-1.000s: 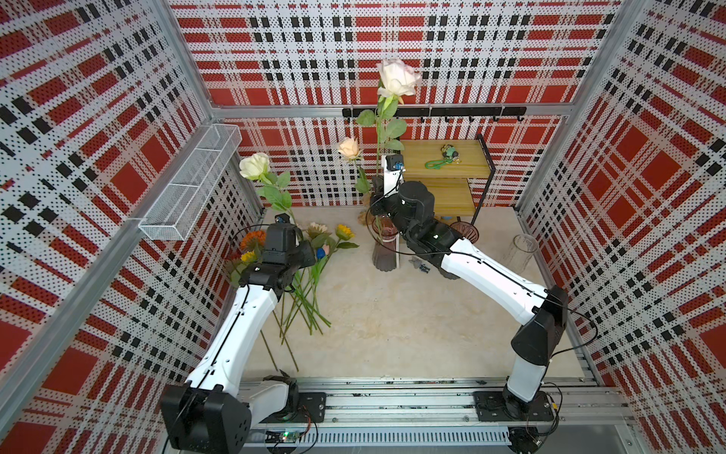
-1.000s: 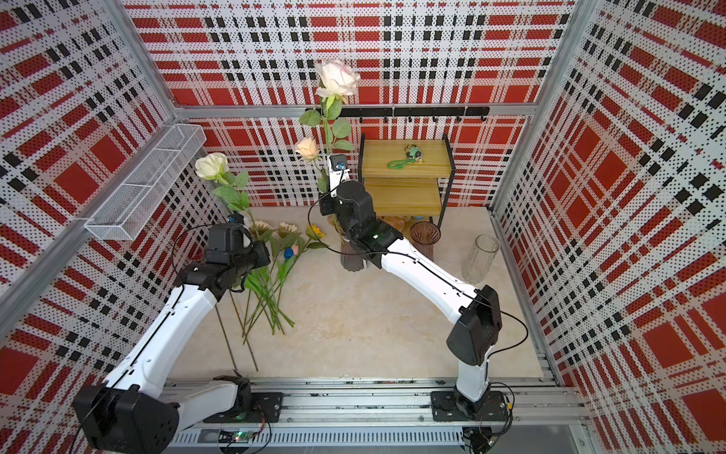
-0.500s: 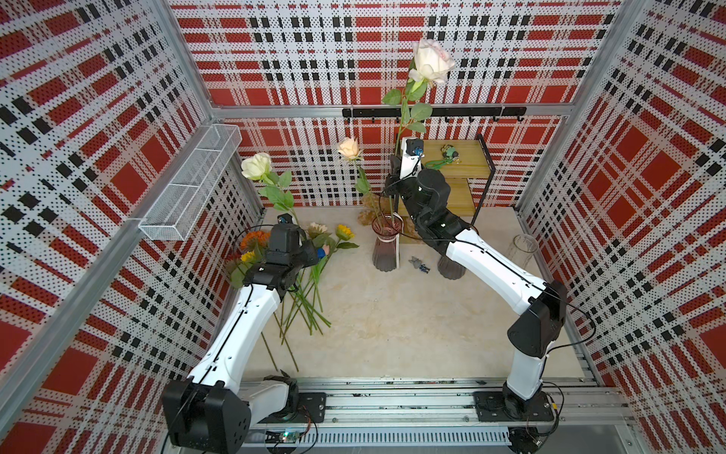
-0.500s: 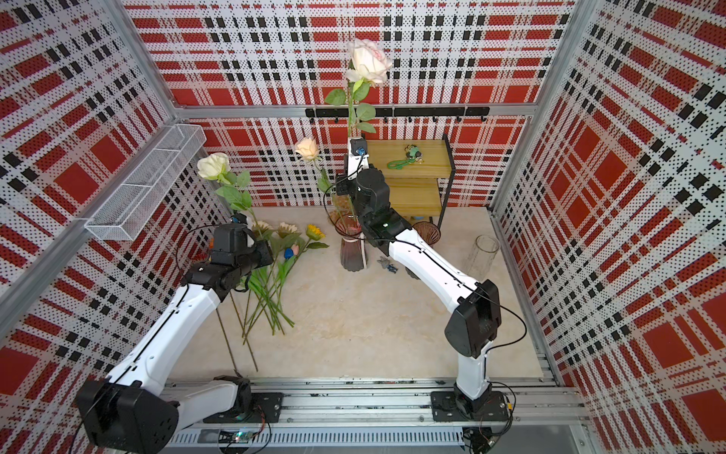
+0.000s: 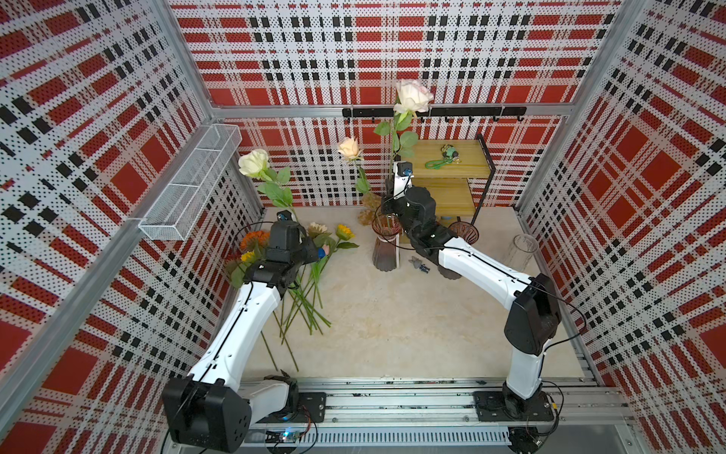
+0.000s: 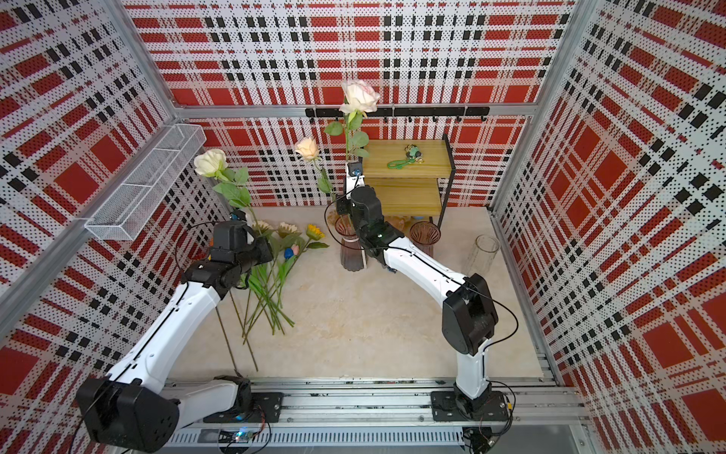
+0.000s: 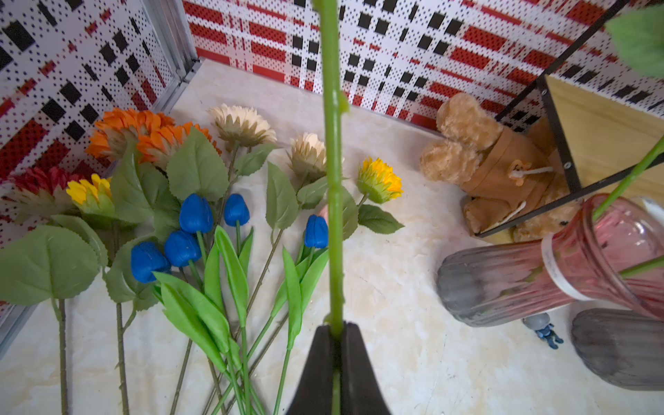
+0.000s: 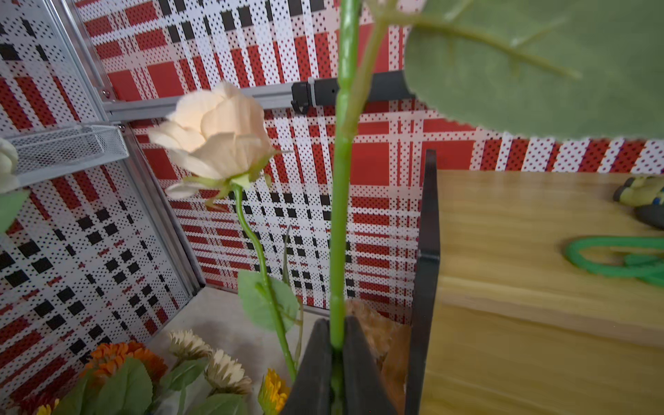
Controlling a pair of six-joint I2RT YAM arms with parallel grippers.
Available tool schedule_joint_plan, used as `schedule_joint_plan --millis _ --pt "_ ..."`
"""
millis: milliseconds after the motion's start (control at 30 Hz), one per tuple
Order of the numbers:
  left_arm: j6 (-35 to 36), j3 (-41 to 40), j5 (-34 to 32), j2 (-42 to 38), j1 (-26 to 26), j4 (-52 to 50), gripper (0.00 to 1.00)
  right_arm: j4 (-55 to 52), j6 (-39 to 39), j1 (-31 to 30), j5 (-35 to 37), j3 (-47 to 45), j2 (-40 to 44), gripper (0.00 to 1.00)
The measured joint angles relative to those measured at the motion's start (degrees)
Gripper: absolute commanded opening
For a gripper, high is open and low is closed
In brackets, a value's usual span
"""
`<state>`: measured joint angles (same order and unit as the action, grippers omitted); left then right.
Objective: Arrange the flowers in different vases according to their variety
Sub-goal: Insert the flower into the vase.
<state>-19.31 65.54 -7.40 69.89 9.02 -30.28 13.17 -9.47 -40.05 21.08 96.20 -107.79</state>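
Both clamp stems: left gripper (image 7: pixel 336 328) holds white rose (image 5: pixel 254 163) aloft; right gripper (image 8: pixel 336 336) swings tall rose (image 5: pixel 412 96) back left, down into the purple vase (image 5: pixel 383 251), its stem already inside.

Wooden two-tier shelf (image 5: pixel 471 169), black frame: just right of the right hand (image 8: pixel 336 334). Green cord loop (image 5: pixel 434 163) with a small trinket lies on its top board. Brown plush toy (image 7: pixel 478 158) sits on the surface (image 5: pixel 393 334) under the shelf, below that hand. Tiny blue-grey figurine (image 5: pixel 421 265) on the surface, lower and nearer the arm's base. Black hook rail (image 5: pixel 471 112) on the back wall, above and beyond. White wire basket (image 5: pixel 188 184) on the side wall, left of and above the left hand (image 7: pixel 336 328)
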Motion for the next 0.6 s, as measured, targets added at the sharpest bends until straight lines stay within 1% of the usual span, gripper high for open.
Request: schedule_joint_plan --millis 33,100,133,200,300,333,367,433,500,600 --pt "0.0 1.9 0.0 0.7 0.2 0.0 0.00 0.2 -0.5 0.0 0.3 -1.0 0.0 0.09" --pt "0.0 6.1 -0.1 2.0 1.0 0.2 0.00 0.3 -1.1 0.0 0.9 -2.6 0.0 0.22" --pt "0.0 8.9 -0.3 2.8 1.7 0.2 0.00 0.3 -1.5 0.0 1.1 -3.2 0.0 0.33" --pt "0.0 13.9 -0.9 4.1 3.0 0.8 0.00 0.5 -2.4 0.1 1.7 -4.2 0.0 0.49" --pt "0.0 20.3 -3.0 5.4 6.4 2.9 0.00 0.3 -2.8 0.3 2.4 -5.4 0.0 0.57" --pt "0.0 21.7 -3.7 5.7 7.6 3.8 0.00 0.3 -2.9 0.4 2.6 -5.7 0.0 0.63" --pt "0.1 22.9 -4.4 5.9 8.9 4.9 0.00 0.2 -3.1 0.5 2.8 -5.9 0.0 0.71" --pt "0.2 24.2 -5.7 6.4 10.8 7.1 0.00 0.2 -3.7 0.5 3.2 -6.1 0.1 0.79" --pt "0.3 24.5 -6.9 7.0 12.3 9.5 0.00 0.0 -3.6 0.5 3.9 -6.2 0.6 0.84" --pt "0.3 24.2 -9.0 8.2 14.2 13.4 0.00 -0.2 -3.7 0.5 4.9 -7.5 3.0 0.88"
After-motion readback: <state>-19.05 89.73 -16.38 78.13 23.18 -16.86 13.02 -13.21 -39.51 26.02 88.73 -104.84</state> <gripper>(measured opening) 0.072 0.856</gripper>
